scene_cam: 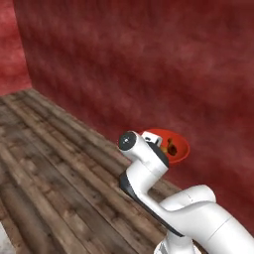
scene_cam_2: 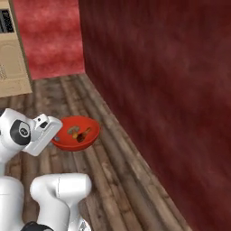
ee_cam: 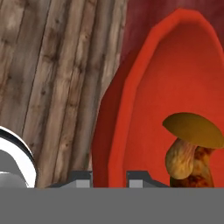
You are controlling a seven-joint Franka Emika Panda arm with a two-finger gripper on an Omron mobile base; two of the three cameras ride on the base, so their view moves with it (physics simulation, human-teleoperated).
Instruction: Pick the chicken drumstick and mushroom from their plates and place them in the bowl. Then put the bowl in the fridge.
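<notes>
Two finger tips of the gripper (ee_cam: 109, 178) pinch the near rim of the red bowl (ee_cam: 131, 109), clamped on its wall and holding it up off the plank floor (scene_cam: 54, 163). Mushroom (ee_cam: 192, 131) and brown drumstick (ee_cam: 199, 168) lie together inside the bowl, beyond the rim. Farther off stands the dark red wall (scene_cam_2: 158, 90); a tan cabinet (scene_cam_2: 11, 54) sits far left in the right base view.

The bowl (ee_cam: 131, 109) is showing a glossy, uniform red inside and out. The mushroom (ee_cam: 192, 127) in it is presenting an olive-brown cap over a mottled tan and rust stem. The floor (scene_cam: 54, 163) is displaying weathered grey-brown planks with dark seams. The wall (scene_cam_2: 162, 90) is carrying a blotchy dark red. The cabinet (scene_cam_2: 11, 58) is appearing pale tan.
</notes>
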